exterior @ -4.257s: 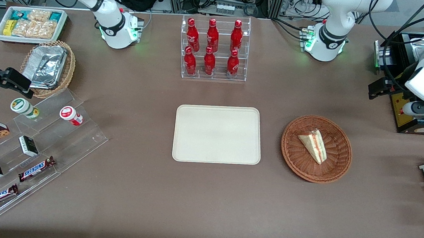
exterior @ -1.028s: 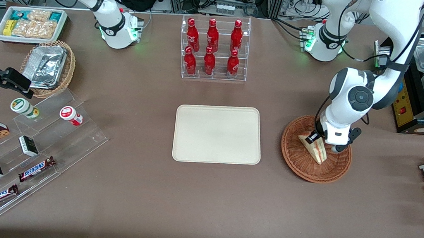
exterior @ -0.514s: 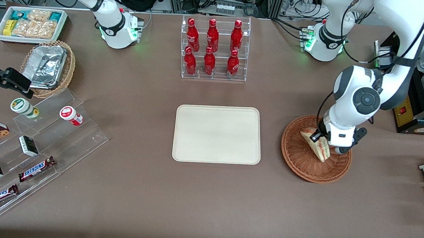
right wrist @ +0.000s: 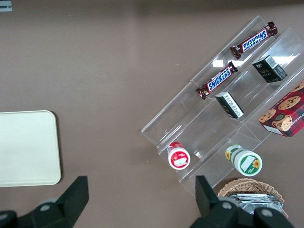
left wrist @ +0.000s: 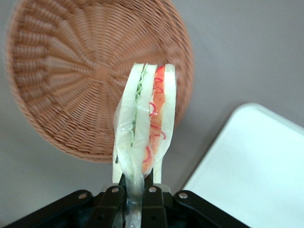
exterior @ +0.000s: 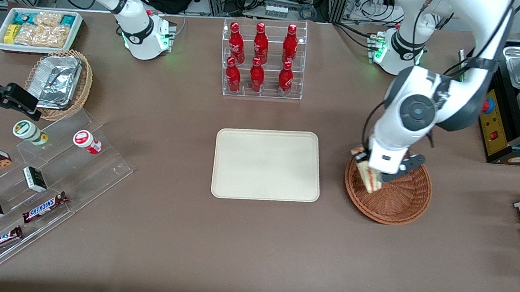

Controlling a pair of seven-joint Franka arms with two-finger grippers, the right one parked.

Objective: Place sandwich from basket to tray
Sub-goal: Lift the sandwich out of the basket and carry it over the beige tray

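Observation:
My left arm's gripper (exterior: 368, 168) is shut on the sandwich (exterior: 366, 175), a pale bread wedge with red, orange and green layers in clear wrap. It holds the sandwich lifted above the rim of the reddish-brown wicker basket (exterior: 397, 204) on the side toward the tray. In the left wrist view the sandwich (left wrist: 145, 126) stands upright between the black fingers (left wrist: 153, 192), above the basket (left wrist: 71, 71), which holds nothing else. The cream tray (exterior: 267, 164) lies flat beside the basket, bare; its corner also shows in the left wrist view (left wrist: 256, 171).
A clear rack of red bottles (exterior: 261, 60) stands farther from the front camera than the tray. A tan basket with foil containers (exterior: 58, 81), a white snack bin (exterior: 37, 29) and an acrylic stand with candy bars (exterior: 42, 182) lie toward the parked arm's end.
The gripper came down from beside the table onto the sandwich in the basket, closed on it, and has now lifted it and carried it toward the tray.

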